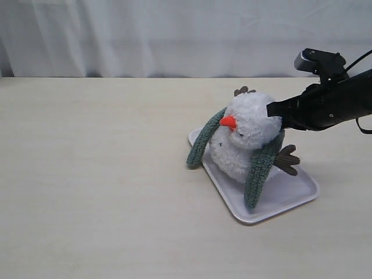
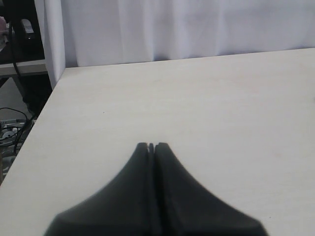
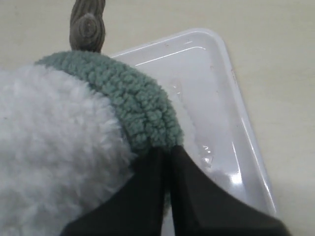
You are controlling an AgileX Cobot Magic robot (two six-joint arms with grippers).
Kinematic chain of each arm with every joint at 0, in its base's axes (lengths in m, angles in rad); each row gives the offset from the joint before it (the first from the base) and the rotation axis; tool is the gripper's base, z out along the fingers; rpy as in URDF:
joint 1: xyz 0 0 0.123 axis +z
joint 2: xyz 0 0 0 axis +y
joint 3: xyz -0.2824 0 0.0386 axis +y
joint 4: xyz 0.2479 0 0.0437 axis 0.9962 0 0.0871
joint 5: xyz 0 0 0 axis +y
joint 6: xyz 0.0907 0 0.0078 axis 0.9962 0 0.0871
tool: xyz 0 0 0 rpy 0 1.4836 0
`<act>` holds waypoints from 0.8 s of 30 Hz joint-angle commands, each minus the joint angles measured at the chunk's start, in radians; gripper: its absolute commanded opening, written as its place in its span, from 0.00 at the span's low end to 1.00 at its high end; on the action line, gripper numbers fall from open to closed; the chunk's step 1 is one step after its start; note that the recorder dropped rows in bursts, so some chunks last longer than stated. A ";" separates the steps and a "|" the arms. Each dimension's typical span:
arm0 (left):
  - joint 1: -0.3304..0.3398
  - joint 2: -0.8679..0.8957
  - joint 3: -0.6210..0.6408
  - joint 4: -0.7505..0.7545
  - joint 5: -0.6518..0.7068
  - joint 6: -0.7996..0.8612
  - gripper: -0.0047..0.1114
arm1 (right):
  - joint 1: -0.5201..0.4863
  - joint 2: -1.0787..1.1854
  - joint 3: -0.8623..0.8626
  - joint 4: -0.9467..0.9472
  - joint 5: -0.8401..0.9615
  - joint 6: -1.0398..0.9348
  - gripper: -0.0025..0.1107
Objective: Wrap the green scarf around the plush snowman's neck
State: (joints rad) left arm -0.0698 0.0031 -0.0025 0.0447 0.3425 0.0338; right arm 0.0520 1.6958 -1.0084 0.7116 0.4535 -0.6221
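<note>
While the snowman leans on the tray right of centre on the table, the scarf is draped over it below the head. One end hangs left past the tray's edge; the other runs down its right side onto the tray. Right gripper sits behind the head, jaws together, tips against the scarf; a pinch cannot be confirmed. Left gripper is closed, empty, above bare table.

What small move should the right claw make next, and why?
Probably it should back off a little from the snowman. The right claw is shut against the scarf behind the snowman, and both scarf ends hang loose in front, not crossed. Backing off would free it to take the end over the tray.
</note>
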 commanded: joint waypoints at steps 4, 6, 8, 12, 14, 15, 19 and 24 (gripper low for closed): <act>-0.007 -0.003 0.003 -0.004 -0.012 0.004 0.04 | -0.006 -0.031 -0.019 0.007 0.084 -0.029 0.06; -0.007 -0.003 0.003 -0.004 -0.012 0.004 0.04 | -0.006 -0.061 -0.032 0.007 0.115 -0.029 0.06; -0.007 -0.003 0.003 -0.004 -0.012 0.004 0.04 | -0.006 -0.103 -0.040 0.007 0.132 -0.023 0.06; -0.007 -0.003 0.003 -0.004 -0.012 0.004 0.04 | -0.006 -0.184 -0.042 -0.033 0.138 0.067 0.10; -0.007 -0.003 0.003 -0.004 -0.012 0.004 0.04 | -0.006 -0.226 -0.042 -0.059 0.168 0.084 0.15; -0.007 -0.003 0.003 -0.004 -0.012 0.004 0.04 | -0.006 -0.245 -0.042 -0.072 0.189 0.089 0.17; -0.007 -0.003 0.003 -0.004 -0.012 0.004 0.04 | -0.006 -0.299 -0.042 -0.096 0.334 0.121 0.20; -0.007 -0.003 0.003 -0.004 -0.012 0.004 0.04 | -0.002 -0.314 0.011 -0.100 0.450 0.123 0.20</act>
State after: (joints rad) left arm -0.0698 0.0031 -0.0025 0.0447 0.3425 0.0338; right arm 0.0520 1.3906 -1.0372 0.6284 0.8484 -0.5065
